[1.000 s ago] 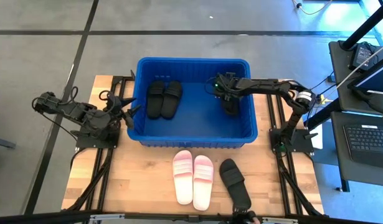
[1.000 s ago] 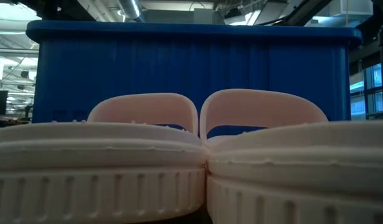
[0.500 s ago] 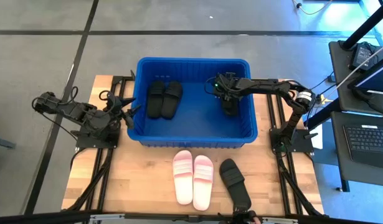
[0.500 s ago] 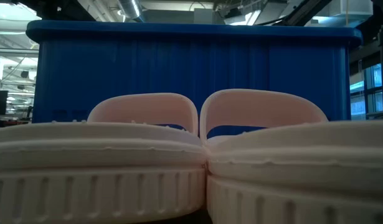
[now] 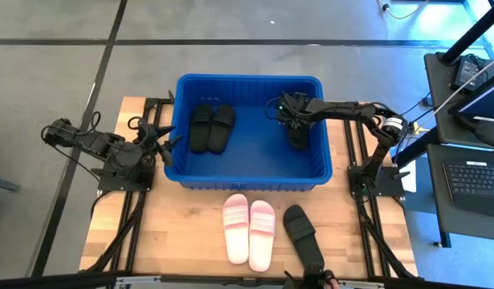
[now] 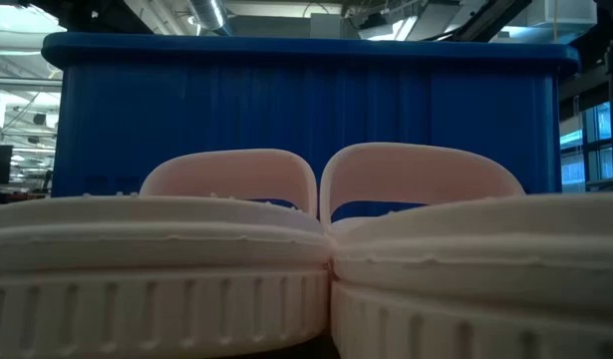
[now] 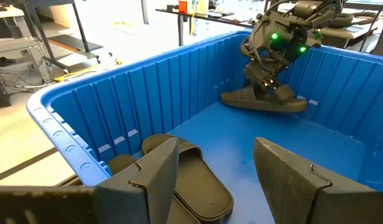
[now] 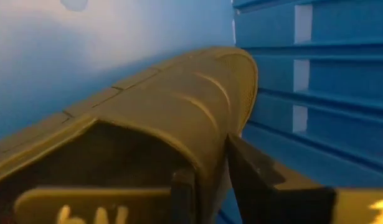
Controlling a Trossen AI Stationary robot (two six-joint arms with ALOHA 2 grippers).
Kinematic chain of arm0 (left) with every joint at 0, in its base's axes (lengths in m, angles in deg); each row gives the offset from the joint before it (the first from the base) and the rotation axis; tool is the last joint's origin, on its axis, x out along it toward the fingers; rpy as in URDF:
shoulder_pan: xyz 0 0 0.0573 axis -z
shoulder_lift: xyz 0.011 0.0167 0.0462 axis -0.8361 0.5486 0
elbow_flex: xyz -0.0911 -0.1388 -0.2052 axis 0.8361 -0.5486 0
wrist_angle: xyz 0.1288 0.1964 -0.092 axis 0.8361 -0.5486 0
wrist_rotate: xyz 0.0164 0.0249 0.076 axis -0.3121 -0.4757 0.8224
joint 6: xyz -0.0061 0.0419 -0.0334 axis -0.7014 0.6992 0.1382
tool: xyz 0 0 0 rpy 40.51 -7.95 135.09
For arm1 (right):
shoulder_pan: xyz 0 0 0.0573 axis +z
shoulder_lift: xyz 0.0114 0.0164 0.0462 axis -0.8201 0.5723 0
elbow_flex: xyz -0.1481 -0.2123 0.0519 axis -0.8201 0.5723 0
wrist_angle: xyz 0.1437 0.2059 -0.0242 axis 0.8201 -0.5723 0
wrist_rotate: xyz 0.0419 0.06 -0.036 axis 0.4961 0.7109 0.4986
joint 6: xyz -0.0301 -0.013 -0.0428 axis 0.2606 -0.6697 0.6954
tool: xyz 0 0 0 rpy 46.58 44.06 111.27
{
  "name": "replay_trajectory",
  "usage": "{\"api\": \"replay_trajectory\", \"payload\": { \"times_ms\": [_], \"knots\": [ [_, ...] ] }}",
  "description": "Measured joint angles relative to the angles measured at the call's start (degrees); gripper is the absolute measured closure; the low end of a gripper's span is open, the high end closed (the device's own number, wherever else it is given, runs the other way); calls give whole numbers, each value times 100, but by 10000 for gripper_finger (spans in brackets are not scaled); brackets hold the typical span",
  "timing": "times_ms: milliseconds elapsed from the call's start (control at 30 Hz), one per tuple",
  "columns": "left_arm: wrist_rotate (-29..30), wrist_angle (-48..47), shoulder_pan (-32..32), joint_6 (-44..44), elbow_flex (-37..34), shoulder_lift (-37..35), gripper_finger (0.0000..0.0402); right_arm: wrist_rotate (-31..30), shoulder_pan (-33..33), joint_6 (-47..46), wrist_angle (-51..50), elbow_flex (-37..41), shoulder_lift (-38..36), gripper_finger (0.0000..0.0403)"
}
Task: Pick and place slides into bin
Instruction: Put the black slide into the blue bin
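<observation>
The blue bin (image 5: 182, 172) stands mid-table. Two black slides (image 5: 212, 127) lie side by side on its floor at the left. My right gripper (image 5: 293, 120) reaches into the bin's right part and is shut on a third black slide (image 5: 298, 138), which also shows in the left wrist view (image 7: 263, 101). Two pale pink slides (image 5: 248, 231) and one more black slide (image 5: 303, 235) lie soles down on the table in front of the bin. My left gripper (image 5: 162, 138) is open and empty at the bin's left wall, its fingers (image 7: 157, 174) pointing over the rim. My right gripper holds the black slide by the side of its strap (image 8: 207, 149), pinched between the two fingers (image 8: 253, 168). The fingers come from above, slanting down. The slide hangs nearly level and low over the bin floor by the right wall; whether it touches the floor I cannot tell.
The bin's near wall (image 6: 306, 100) rises behind the pink slides (image 6: 226, 249). The bin floor (image 5: 259, 148) is bare between the black pair and the held slide. Desks with a laptop (image 5: 475, 177) stand off the table's right.
</observation>
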Motion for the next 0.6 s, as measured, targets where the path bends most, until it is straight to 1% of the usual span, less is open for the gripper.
{"api": "replay_trajectory", "payload": {
  "times_ms": [233,600],
  "knots": [
    [0,0,0,-4,0,0,200,-37,-9,-16,-39,0,0,244],
    [0,0,0,-13,0,0,200,-29,-7,-82,-449,2,0,175]
  ]
}}
